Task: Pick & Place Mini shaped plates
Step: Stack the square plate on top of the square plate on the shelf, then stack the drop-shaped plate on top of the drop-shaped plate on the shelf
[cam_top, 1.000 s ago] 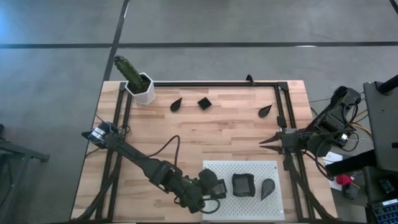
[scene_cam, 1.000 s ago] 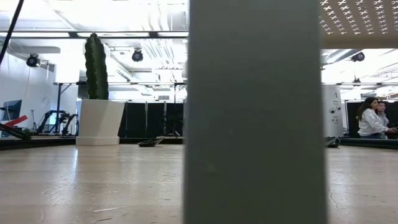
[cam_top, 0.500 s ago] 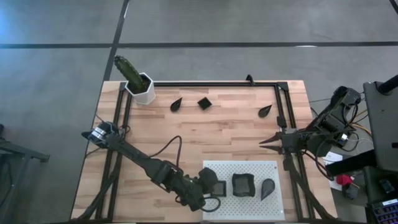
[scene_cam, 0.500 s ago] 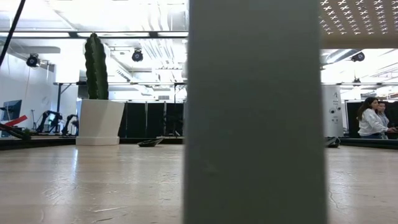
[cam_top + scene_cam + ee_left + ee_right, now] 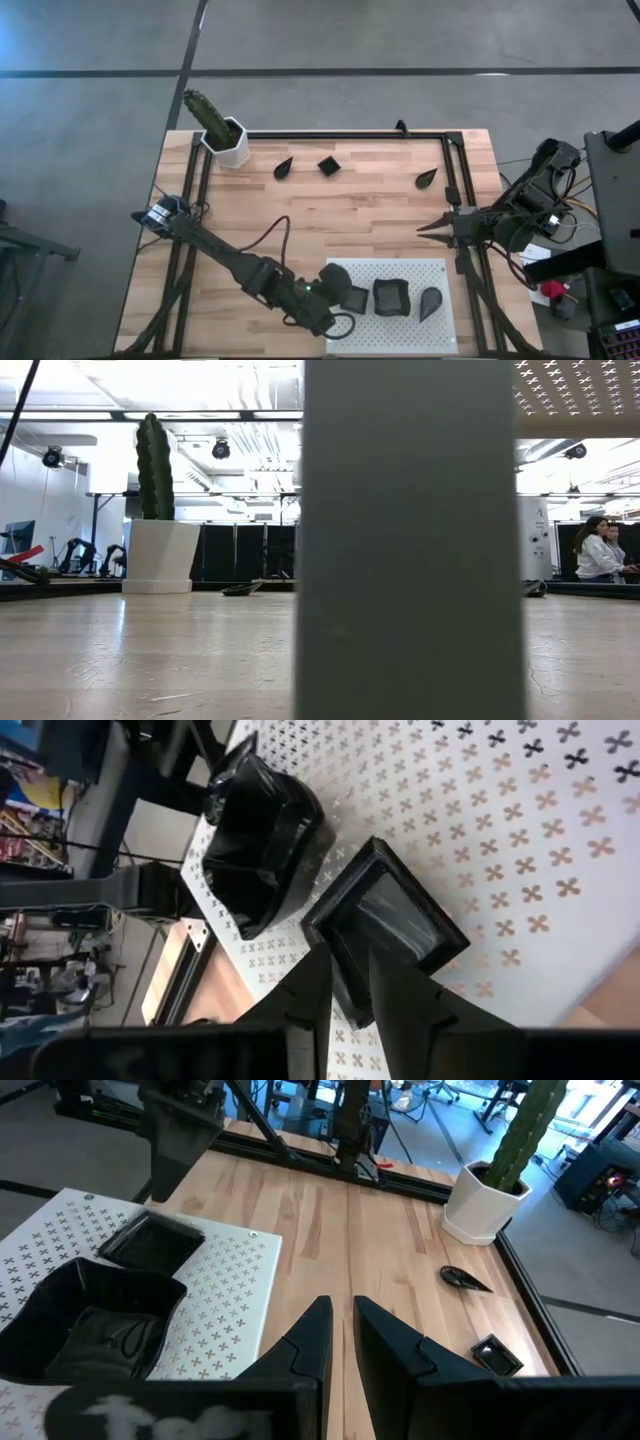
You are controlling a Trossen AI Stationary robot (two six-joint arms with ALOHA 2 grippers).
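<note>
Wooden table [image 5: 330,215] seen from above. At 7 o'clock the left gripper [image 5: 335,290] hovers, fingers nearly closed on nothing, beside a square plate [image 5: 355,299] on the white board [image 5: 400,270]. Rightward sit a wavy plate [image 5: 391,297] and a teardrop plate [image 5: 430,303]. At 3 o'clock the right gripper [image 5: 428,226] waits, fingers nearly closed, empty.

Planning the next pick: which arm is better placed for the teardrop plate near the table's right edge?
Right, probably. The right gripper waits just below that teardrop plate, while the left gripper is across the table at the white board.
</note>
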